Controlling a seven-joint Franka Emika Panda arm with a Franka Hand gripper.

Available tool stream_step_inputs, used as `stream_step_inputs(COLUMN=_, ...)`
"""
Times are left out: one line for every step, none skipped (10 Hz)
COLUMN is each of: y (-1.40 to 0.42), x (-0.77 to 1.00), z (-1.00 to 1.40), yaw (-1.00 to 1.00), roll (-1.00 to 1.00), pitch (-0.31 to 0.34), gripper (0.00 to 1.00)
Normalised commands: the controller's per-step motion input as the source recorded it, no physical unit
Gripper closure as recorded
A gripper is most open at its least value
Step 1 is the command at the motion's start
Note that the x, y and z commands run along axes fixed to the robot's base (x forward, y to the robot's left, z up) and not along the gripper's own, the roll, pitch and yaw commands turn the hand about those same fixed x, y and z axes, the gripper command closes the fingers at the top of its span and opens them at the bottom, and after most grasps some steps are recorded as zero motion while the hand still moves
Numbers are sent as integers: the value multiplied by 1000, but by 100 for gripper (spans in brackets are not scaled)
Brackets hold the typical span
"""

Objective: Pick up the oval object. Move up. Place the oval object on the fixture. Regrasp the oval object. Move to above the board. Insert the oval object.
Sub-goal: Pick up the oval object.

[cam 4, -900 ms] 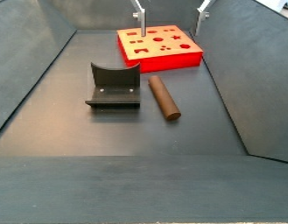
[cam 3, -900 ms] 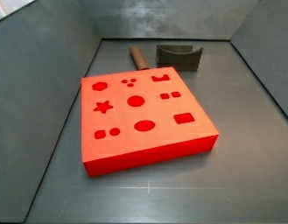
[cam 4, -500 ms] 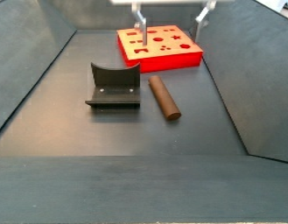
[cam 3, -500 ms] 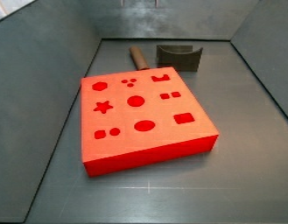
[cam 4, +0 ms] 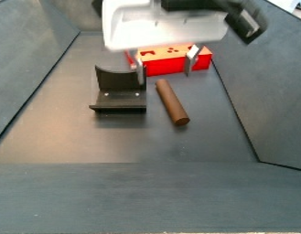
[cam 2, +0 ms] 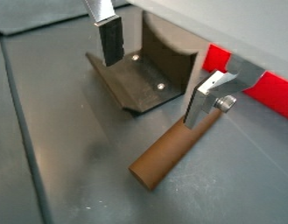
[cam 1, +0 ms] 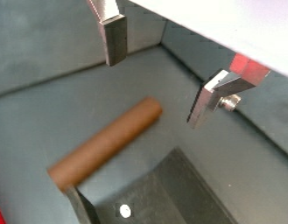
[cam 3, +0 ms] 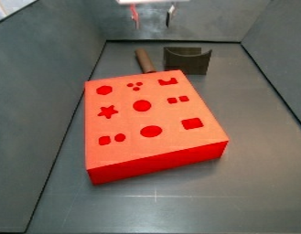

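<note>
The oval object is a brown rod lying flat on the grey floor beside the fixture in both side views [cam 3: 144,58] [cam 4: 174,101] and in both wrist views [cam 1: 108,144] [cam 2: 175,149]. The dark fixture [cam 4: 118,90] [cam 3: 187,58] [cam 2: 146,74] [cam 1: 158,197] stands next to it. The red board [cam 3: 153,114] with shaped holes lies flat, and only part of it shows behind the gripper in a side view [cam 4: 204,59]. The gripper [cam 4: 165,66] [cam 3: 153,15] [cam 1: 161,68] [cam 2: 158,68] is open and empty, hanging above the floor near the oval object and the fixture.
Sloping grey walls [cam 3: 55,55] enclose the floor on all sides. A red edge of the board [cam 2: 265,87] shows past one finger in the second wrist view and in the lower left corner of the other.
The gripper has come lower. It stays open. The oval object, fixture and board have not moved.
</note>
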Motion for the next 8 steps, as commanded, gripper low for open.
stream_step_inputs(y=-354, x=0, z=-1000, yaw=340, roll=79, pitch=0, gripper=0)
stream_step_inputs(y=-454, x=0, z=-1000, yaw=254, roll=110, pitch=-26, gripper=0)
stream_step_inputs(y=-480, x=0, z=-1000, yaw=186, roll=124, pitch=-60, gripper=0)
stream_step_inputs(y=-469, x=-74, z=-869, yaw=174, roll=111, pitch=-159, gripper=0)
stream_step_inputs(y=-314, x=-200, z=-471, yaw=286, roll=111, pitch=-367, gripper=0)
stream_step_inputs(y=3, x=0, z=0, yaw=29, roll=0, pitch=0, gripper=0)
stream_step_inputs(y=0, x=-323, z=-197, yaw=-209, roll=-3, pitch=-210, gripper=0)
stream_step_inputs(y=69, x=-120, z=-300, yaw=-677, roll=0, pitch=-373, gripper=0)
